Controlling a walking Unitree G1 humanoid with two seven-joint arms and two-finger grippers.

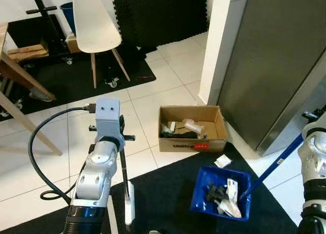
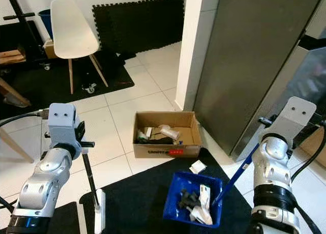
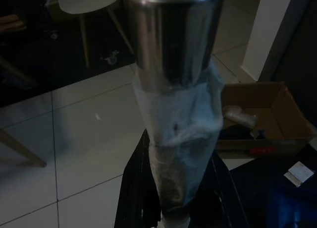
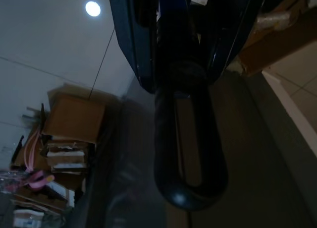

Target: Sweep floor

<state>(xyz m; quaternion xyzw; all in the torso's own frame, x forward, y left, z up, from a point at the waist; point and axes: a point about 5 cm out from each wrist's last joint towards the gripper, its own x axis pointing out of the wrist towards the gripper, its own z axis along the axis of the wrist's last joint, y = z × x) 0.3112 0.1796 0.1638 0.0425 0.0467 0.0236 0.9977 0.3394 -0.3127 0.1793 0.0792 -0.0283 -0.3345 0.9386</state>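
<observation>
One blue dustpan [image 1: 222, 193], crumpled scraps inside, on black mat [image 1: 173, 188].

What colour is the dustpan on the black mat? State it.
Blue: the dustpan and its long handle, seen best in the right eye view.

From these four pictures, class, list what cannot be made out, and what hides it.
1. The left tool's fingers: hidden by the wrapped broom pole in the dark left wrist view.
2. The contents of the cardboard box: too small to identify.
3. The debris in the blue dustpan: too small to name.
4. The right tool's grip on the dustpan handle: dark and blurred.
</observation>
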